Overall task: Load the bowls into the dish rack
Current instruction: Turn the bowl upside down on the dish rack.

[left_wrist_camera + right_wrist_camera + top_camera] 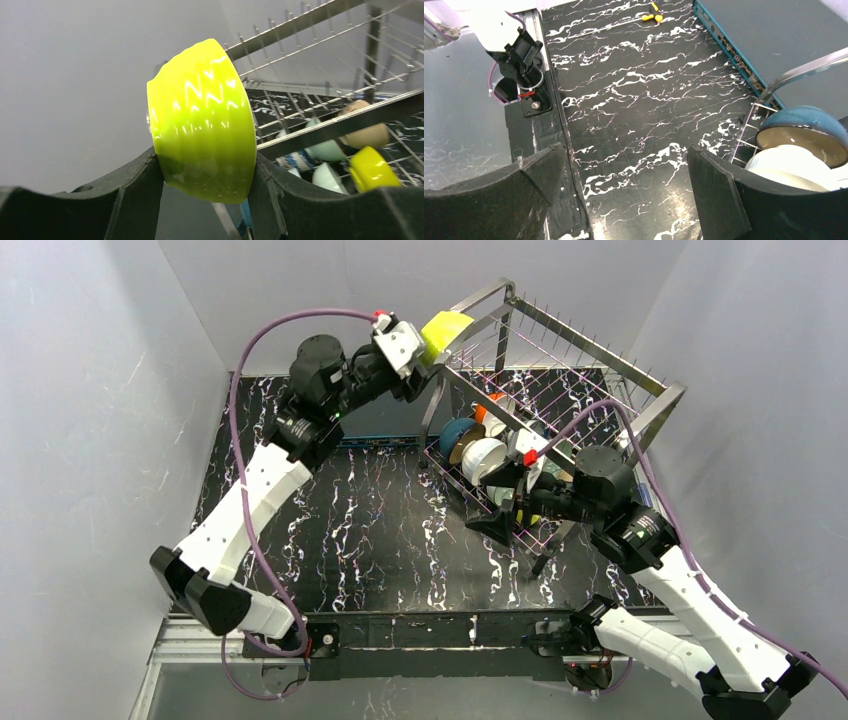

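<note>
The left hand [432, 345] is raised high off the black, white-veined marble surface [380, 530] and is clamped on a glossy yellow-green ribbed bowl [202, 120]. One black finger [142, 187] presses each side of the bowl, which is tipped on edge between them. Just past that hand's fingertips stands the shiny two-tier stainless-steel wire dish rack [600, 350] – the bowl is held up against the near corner of its top tier, and whether it touches the wire I cannot tell. Beyond and below the gripped bowl, through the rack's bars, other bowls sit in the lower tier: a tan-brown one [367, 132], a pale green one [325, 150] and a yellow one [370, 167].

The right hand [505, 510] is well above the marble, over the front of the rack's lower tier, its fingers [724, 195] spread wide with nothing between them – only bare surface shows in the gap. Just beside its right finger stand a round white bowl [789, 162] and, behind that, a dark blue bowl with a tan inside [804, 120], both on edge in the rack. Further ahead of this hand lies a flat dark grey-blue box [784, 30].
</note>
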`<act>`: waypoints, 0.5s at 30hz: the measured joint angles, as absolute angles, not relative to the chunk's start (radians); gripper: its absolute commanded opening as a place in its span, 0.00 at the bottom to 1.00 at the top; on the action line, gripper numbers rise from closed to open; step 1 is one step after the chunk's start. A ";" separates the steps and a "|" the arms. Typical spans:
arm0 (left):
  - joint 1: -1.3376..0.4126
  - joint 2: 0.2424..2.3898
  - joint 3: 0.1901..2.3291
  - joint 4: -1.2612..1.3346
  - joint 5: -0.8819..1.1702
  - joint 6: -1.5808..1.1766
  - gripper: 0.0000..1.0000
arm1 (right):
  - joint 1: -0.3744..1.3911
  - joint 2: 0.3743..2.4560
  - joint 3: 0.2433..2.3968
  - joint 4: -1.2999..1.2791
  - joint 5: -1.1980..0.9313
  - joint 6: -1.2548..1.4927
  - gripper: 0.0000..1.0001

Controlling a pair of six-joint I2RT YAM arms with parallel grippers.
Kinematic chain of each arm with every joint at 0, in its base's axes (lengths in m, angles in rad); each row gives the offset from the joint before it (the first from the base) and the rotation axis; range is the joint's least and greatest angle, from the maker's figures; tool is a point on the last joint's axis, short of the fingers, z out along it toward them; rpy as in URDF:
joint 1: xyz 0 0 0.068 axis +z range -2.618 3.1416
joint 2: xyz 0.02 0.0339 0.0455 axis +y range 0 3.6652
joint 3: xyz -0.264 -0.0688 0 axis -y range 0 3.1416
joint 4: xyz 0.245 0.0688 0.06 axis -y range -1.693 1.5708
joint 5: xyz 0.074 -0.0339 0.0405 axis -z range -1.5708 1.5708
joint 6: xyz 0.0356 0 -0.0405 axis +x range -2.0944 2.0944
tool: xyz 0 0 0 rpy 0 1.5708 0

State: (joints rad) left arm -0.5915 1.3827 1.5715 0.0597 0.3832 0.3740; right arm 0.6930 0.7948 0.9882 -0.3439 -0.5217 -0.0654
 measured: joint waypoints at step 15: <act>-0.598 1.664 1.888 -0.100 0.355 0.677 0.00 | 0.693 0.797 0.950 -0.346 -0.531 -0.069 0.99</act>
State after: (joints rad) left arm -0.5980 1.6642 1.8877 -0.1001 0.3553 0.6765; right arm 0.6930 0.7975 0.9504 -0.3458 -0.5312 -0.0689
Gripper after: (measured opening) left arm 0.520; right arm 0.984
